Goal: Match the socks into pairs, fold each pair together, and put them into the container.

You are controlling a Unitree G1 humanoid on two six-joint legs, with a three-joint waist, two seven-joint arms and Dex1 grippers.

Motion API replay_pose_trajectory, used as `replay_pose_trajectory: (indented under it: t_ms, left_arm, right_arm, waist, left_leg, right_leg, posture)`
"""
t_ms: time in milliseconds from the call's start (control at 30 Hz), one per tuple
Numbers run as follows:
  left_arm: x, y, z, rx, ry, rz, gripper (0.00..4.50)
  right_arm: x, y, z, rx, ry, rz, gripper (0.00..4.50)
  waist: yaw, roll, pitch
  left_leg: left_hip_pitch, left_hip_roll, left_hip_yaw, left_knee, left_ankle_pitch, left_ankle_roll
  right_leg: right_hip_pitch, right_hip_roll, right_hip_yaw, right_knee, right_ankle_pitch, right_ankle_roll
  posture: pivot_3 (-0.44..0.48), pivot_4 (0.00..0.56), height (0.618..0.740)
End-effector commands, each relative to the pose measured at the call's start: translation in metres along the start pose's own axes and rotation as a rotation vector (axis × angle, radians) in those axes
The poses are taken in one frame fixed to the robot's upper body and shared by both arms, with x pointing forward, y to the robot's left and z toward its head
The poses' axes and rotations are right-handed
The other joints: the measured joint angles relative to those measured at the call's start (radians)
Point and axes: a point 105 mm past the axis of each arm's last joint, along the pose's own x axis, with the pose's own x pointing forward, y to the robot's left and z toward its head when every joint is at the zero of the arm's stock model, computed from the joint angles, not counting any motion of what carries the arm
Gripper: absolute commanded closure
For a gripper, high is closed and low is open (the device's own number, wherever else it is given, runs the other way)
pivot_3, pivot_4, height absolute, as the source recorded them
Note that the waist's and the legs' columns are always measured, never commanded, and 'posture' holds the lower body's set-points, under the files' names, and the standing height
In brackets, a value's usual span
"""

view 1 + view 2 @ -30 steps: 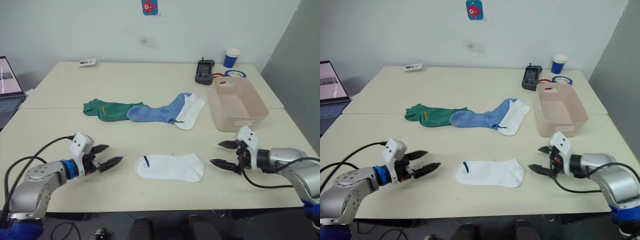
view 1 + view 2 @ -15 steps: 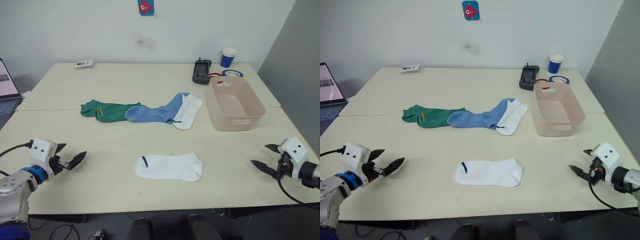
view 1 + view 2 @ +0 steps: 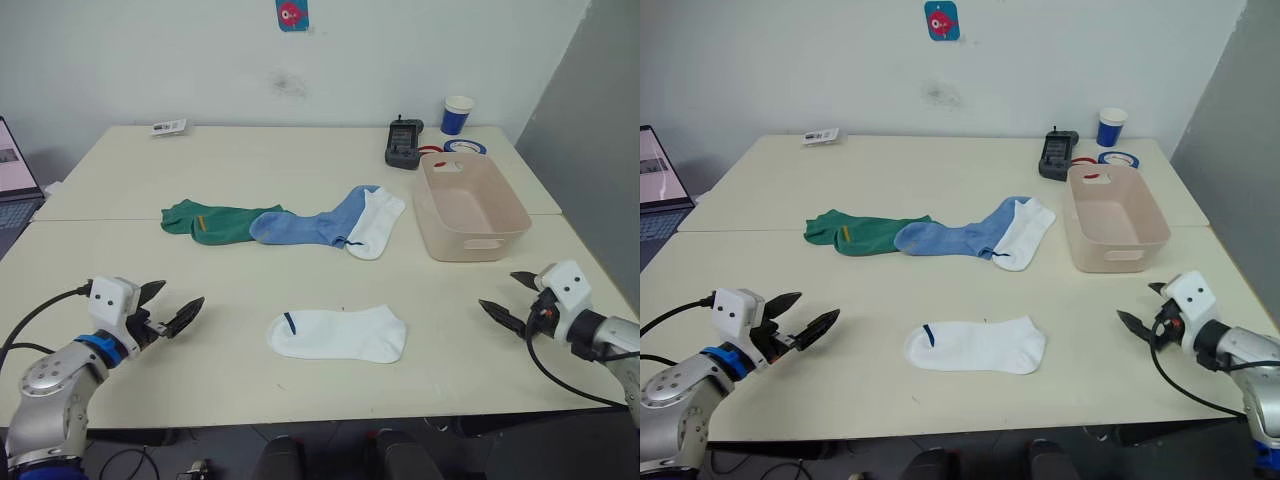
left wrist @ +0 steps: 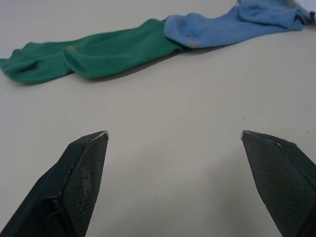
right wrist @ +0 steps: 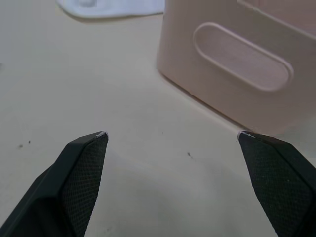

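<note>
**A:** Where do the socks lie?

**B:** One soft white ankle sock point(image 3: 338, 335) lies flat alone near the front of the cream tabletop point(image 3: 300, 170), between the two arms. Farther back there is a row: dark green socks point(image 3: 214, 220) on the robot's left, their end under a light blue sock point(image 3: 308, 225), whose far end overlaps a second white sock point(image 3: 374, 224).

**A:** And the tub?

**B:** The pale beige-pink rectangular plastic container point(image 3: 470, 206) stands on the right, just beside that second white sock, and looks empty. Behind it are a black handheld device point(image 3: 402, 144) and a blue-and-white paper cup point(image 3: 457, 114).

**A:** The arms?

**B:** The left gripper point(image 3: 171, 308) is low over the front left of the tabletop, jaws spread wide, holding nothing, aimed toward the green socks. The right gripper point(image 3: 514, 297) is at the front right, jaws likewise wide and empty, facing the container's handle slot point(image 5: 242, 58).
</note>
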Motion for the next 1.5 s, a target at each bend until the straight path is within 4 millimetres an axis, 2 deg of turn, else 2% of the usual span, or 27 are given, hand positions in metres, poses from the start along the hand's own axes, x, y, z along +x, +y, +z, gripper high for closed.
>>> replay_pose_trajectory:
  t_ms: [33, 200, 300, 400, 567, 733, 1133, 1433, 1500]
  left_arm:
    - [0.011, -0.016, 0.024, -0.008, -0.069, -0.042, 0.02]
    - [0.024, -0.032, 0.047, -0.001, -0.11, -0.106, 0.02]
    - [0.044, -0.059, 0.065, 0.021, -0.12, -0.24, 0.02]
    - [0.065, -0.082, 0.072, 0.043, -0.092, -0.346, 0.02]
    - [0.084, -0.104, 0.08, 0.062, -0.098, -0.42, 0.02]
    - [0.101, -0.128, 0.072, 0.031, -0.061, -0.465, 0.02]
    - [0.16, -0.172, 0.06, -0.133, 0.047, -0.486, 0.02]
    - [0.197, -0.18, 0.048, -0.186, 0.132, -0.393, 0.02]
    - [0.201, -0.181, 0.045, -0.195, 0.148, -0.382, 0.42]
  right_arm:
    - [0.012, 0.014, 0.03, -0.034, -0.096, 0.003, 0.0]
    - [0.025, 0.037, 0.054, -0.018, -0.17, 0.024, 0.0]
    - [0.035, 0.053, 0.072, -0.023, -0.213, 0.051, 0.0]
    - [0.044, 0.069, 0.083, -0.079, -0.226, 0.084, 0.0]
    - [0.053, 0.072, 0.098, -0.111, -0.252, 0.045, 0.0]
    - [0.053, 0.067, 0.102, -0.111, -0.263, -0.003, 0.0]
    - [0.046, 0.07, 0.09, -0.105, -0.23, -0.013, 0.0]
    - [0.044, 0.069, 0.087, -0.092, -0.223, -0.036, 0.0]
    - [0.044, 0.069, 0.087, -0.09, -0.222, -0.04, 0.0]
  waist:
    - [0.0, 0.0, 0.0]
    - [0.0, 0.0, 0.0]
    - [0.001, 0.0, 0.0]
    - [0.002, 0.0, 0.0]
    - [0.0, 0.0, 0.0]
    - [0.0, 0.0, 0.0]
    - [0.001, 0.0, 0.0]
    - [0.001, 0.0, 0.0]
    - [0.001, -0.001, 0.0]
  left_leg:
    - [0.0, 0.0, 0.0, 0.0, 0.0, 0.0]
    - [0.0, 0.0, -0.001, 0.0, 0.0, 0.0]
    - [-0.001, -0.001, -0.001, 0.0, 0.0, 0.0]
    - [-0.001, -0.002, -0.001, 0.001, 0.0, 0.0]
    - [-0.001, -0.002, -0.001, 0.001, 0.0, 0.0]
    - [-0.001, -0.002, -0.001, 0.002, 0.0, 0.0]
    - [-0.002, -0.004, -0.001, 0.004, 0.0, 0.0]
    - [-0.002, -0.005, -0.001, 0.004, 0.0, 0.0]
    - [-0.002, -0.005, -0.001, 0.004, 0.0, 0.0]
  right_leg:
    - [0.0, 0.0, 0.0, 0.0, 0.0, 0.0]
    - [0.0, 0.001, -0.001, 0.0, 0.0, 0.0]
    - [0.0, 0.001, 0.0, 0.0, 0.0, 0.0]
    - [0.0, 0.003, -0.001, 0.0, 0.0, 0.001]
    - [0.0, 0.005, 0.0, 0.0, 0.0, 0.001]
    - [0.0, 0.005, 0.0, 0.001, 0.0, 0.001]
    - [0.0, 0.006, 0.0, 0.001, 0.001, 0.001]
    - [0.0, 0.01, 0.0, 0.001, 0.001, 0.001]
    - [0.0, 0.01, 0.0, 0.001, 0.001, 0.001]
  posture:
    - [0.0, 0.15, 0.74]
    - [0.0, 0.15, 0.74]
    - [0.0, 0.15, 0.74]
    - [0.0, 0.15, 0.74]
    - [0.0, 0.15, 0.74]
    - [0.0, 0.15, 0.74]
    - [0.0, 0.15, 0.74]
    - [0.0, 0.15, 0.74]
    - [0.0, 0.15, 0.74]
